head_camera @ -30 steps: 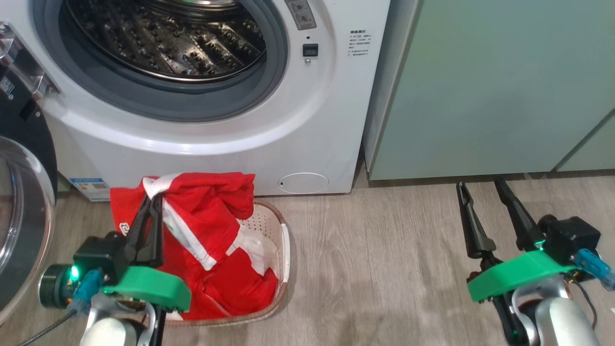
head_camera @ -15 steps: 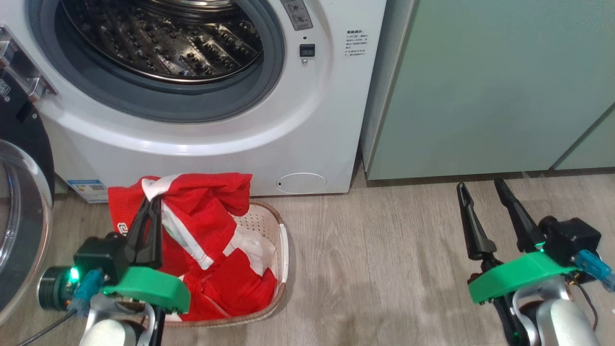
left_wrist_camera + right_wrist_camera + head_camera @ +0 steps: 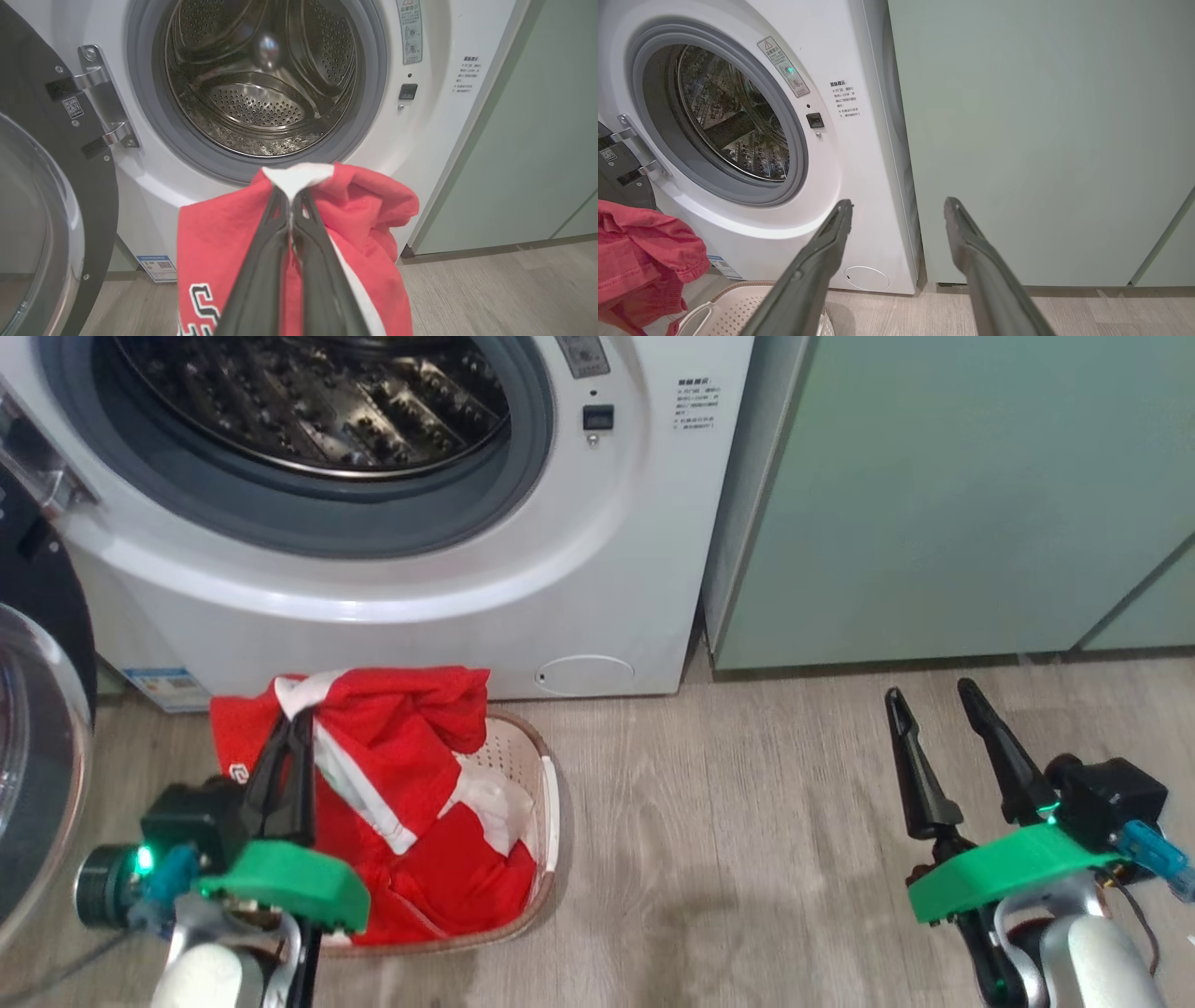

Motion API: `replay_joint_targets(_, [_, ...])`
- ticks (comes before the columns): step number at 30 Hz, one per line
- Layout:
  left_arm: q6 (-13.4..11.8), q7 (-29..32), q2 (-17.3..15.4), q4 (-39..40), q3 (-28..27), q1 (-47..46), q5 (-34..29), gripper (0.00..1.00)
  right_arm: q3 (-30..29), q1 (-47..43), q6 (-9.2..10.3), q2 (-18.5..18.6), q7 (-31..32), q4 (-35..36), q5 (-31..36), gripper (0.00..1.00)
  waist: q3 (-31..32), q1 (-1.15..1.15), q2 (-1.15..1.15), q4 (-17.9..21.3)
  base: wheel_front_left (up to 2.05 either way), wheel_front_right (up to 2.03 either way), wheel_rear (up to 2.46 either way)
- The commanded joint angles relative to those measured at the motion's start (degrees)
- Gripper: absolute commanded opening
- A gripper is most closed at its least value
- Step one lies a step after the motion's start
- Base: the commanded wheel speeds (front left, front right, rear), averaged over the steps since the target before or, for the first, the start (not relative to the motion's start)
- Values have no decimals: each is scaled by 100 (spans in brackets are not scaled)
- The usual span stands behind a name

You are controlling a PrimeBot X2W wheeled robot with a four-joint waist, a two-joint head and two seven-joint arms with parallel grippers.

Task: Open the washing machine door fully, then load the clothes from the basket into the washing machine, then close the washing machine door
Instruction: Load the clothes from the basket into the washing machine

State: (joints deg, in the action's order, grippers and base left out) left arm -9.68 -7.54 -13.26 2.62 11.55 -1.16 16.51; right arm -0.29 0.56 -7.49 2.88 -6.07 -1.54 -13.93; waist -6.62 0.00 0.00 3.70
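Note:
The red clothes (image 3: 392, 765) with a white stripe hang partly out of the cream basket (image 3: 546, 803) on the floor before the washing machine (image 3: 597, 569). My left gripper (image 3: 297, 719) is shut on a white fold at the top of the clothes (image 3: 219, 247), its tips (image 3: 292, 196) below the door gasket. The washing machine door (image 3: 37, 756) stands swung open at the left, and the steel drum (image 3: 261, 84) is bare. My right gripper (image 3: 930, 693) is open over the floor at the right, its fingers (image 3: 836, 228) holding nothing.
Pale green cabinets (image 3: 952, 495) stand right of the washer. Wood floor (image 3: 728, 840) lies between the basket and my right arm. The door's hinge bracket (image 3: 100, 100) sits left of the opening. The basket's rim (image 3: 738, 303) lies below the washer front.
The whole head picture has slid slightly upward, so the camera moved. My left gripper stays shut on the clothes and the right one stays open in place.

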Motion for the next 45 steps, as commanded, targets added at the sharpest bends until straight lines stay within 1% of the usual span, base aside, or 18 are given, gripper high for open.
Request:
replay_joint_targets(1, [22, 66, -101, 126, -196, -444, 73, 0, 153, 244, 0, -1, -74, 229, -42, 100, -134, 0, 0, 15, 0, 0, 0])
replay_joint_targets(4, [41, 161, -92, 2, -219, -738, 138, 0, 207, 348, 0, -1, -109, 282, -67, 100, -389, 0, 0, 67, 0, 0, 0])
replay_joint_targets(8, [144, 224, -121, -325, -294, -1314, 263, 0, 309, 532, 0, -1, -177, 318, -119, 100, -810, 0, 0, 193, 0, 0, 0])
replay_joint_targets(16, [409, 376, -250, -1393, -419, -2953, 446, 0, 559, 968, 0, -1, -401, 242, -264, 100, -1728, 0, 0, 549, 0, 0, 0])
replay_joint_targets(20, [545, 507, -352, -2041, -452, -3802, 506, 0, 714, 1180, 0, -1, -532, 139, -353, 100, -2069, 0, 0, 781, 0, 0, 0])
replay_joint_targets(21, [545, 507, -352, -2041, -452, -3802, 506, 0, 714, 1180, 0, -1, -532, 139, -353, 100, -2069, 0, 0, 781, 0, 0, 0])
replay_joint_targets(27, [748, 778, -609, -2993, -506, -4958, 575, 0, 919, 1430, 0, -1, -714, -53, -529, 100, -2444, 0, 0, 1112, 0, 0, 0])
replay_joint_targets(31, [807, 1042, -803, -3476, -543, -5585, 603, 0, 1066, 1560, 0, -1, -809, -174, -672, 100, -2660, 0, 0, 1300, 0, 0, 0])
replay_joint_targets(39, [869, 1408, -1228, -4206, -726, -6665, 727, 0, 1414, 1792, 0, -1, -886, -338, -958, 100, -3027, 0, 0, 1650, 0, 0, 0])
replay_joint_targets(43, [920, 1476, -1440, -4446, -761, -7077, 733, 0, 1537, 1856, 0, -1, -890, -279, -1077, 100, -3156, 0, 0, 1800, 0, 0, 0])
replay_joint_targets(45, [902, 1515, -1533, -4540, -804, -7295, 753, 0, 1602, 1878, 0, -1, -891, -243, -1121, 100, -3250, 0, 0, 1868, 0, 0, 0])
